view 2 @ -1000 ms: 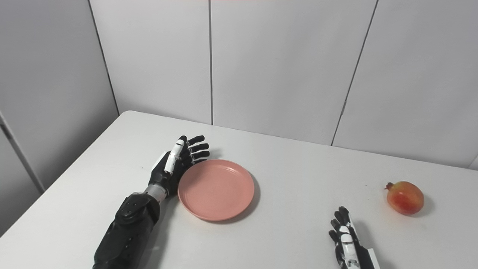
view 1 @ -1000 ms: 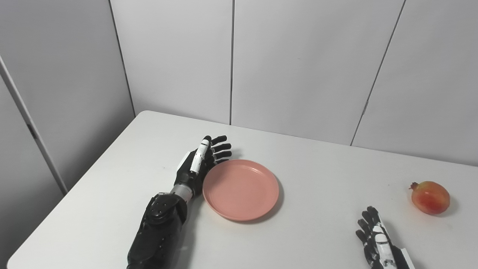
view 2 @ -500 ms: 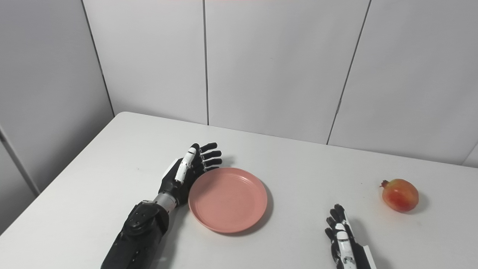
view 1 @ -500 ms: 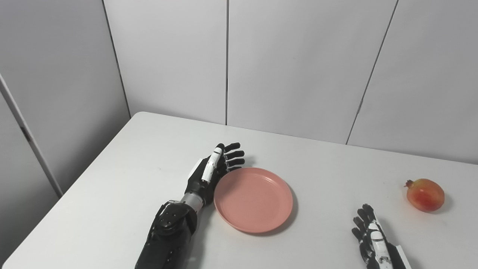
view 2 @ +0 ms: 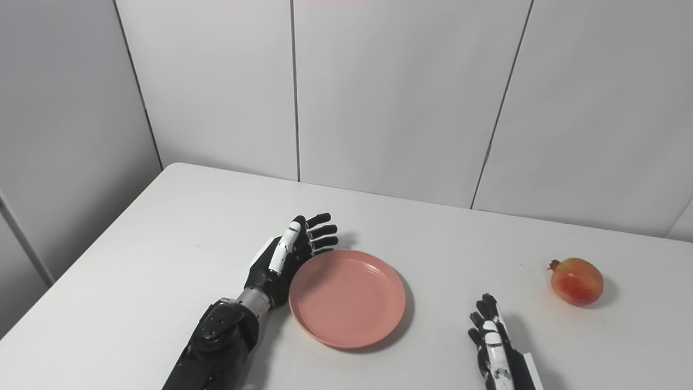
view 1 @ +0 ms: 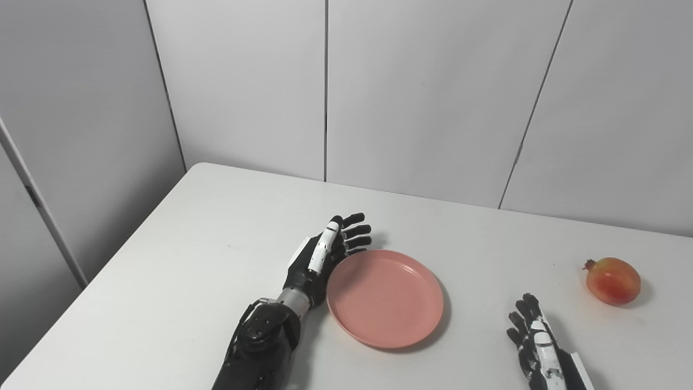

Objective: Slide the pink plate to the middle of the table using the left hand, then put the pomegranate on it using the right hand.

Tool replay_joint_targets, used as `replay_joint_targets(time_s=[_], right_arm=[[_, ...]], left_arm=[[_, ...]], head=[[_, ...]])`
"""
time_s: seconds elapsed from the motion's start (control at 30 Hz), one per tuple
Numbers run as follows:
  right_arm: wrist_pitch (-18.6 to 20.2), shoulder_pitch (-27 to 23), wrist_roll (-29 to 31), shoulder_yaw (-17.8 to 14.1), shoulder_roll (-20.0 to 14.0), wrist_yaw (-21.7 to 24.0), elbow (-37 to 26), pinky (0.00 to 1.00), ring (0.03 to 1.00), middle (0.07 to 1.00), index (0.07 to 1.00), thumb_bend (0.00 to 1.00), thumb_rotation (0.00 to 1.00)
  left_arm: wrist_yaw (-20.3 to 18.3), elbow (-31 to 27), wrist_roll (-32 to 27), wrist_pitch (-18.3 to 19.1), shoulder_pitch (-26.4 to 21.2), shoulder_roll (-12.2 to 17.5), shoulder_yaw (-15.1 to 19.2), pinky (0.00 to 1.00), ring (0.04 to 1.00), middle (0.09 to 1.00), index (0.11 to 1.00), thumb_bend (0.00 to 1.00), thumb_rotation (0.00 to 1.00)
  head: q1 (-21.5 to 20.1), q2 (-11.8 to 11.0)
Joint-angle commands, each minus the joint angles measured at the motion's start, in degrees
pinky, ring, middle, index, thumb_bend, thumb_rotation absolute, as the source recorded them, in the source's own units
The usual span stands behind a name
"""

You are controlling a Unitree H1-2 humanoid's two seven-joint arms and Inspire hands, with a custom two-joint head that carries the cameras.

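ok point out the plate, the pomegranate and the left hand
plate (view 1: 385, 297), left eye view, on its flat middle
pomegranate (view 1: 614, 281), left eye view, on the middle of its skin
left hand (view 2: 280, 260), right eye view, on the back of the hand

The left hand (view 1: 324, 259) stands on edge, palm facing right, its fingers (view 1: 354, 234) extended, slightly spread and holding nothing, the forearm running back to the lower edge. The right hand (view 1: 536, 346) lies low near the bottom right, fingers straight, apart and empty.
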Motion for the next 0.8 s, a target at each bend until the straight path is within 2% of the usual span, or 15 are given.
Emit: replay_joint_targets(time_s=[0.0, 0.43, 0.77], right_arm=[[-1.72, -1.86, 0.28, -0.09, 0.39, 0.08, -0.93, 0.99, 0.983, 0.999, 1.0, 0.18, 1.0], [-1.14, -2.12, 0.16, -0.11, 1.21, -0.53, -1.09, 0.97, 0.974, 0.992, 0.997, 0.18, 1.0], [-0.62, -2.19, 0.28, 0.01, 1.44, -0.58, -1.34, 0.98, 0.975, 0.99, 0.996, 0.19, 1.0]], left_arm=[[0.27, -0.44, 0.52, 1.94, 0.55, -0.77, -0.57, 0.79, 0.804, 0.813, 0.8, 0.37, 1.0], [0.76, -2.24, 1.35, 1.73, 1.56, -3.37, -1.37, 0.85, 0.844, 0.851, 0.841, 0.38, 1.0], [0.82, -3.38, 1.49, 2.35, 2.35, -4.49, -1.57, 0.86, 0.849, 0.856, 0.85, 0.37, 1.0]], head=[[-0.66, 0.24], [-2.65, 1.45], [-3.8, 2.33]])
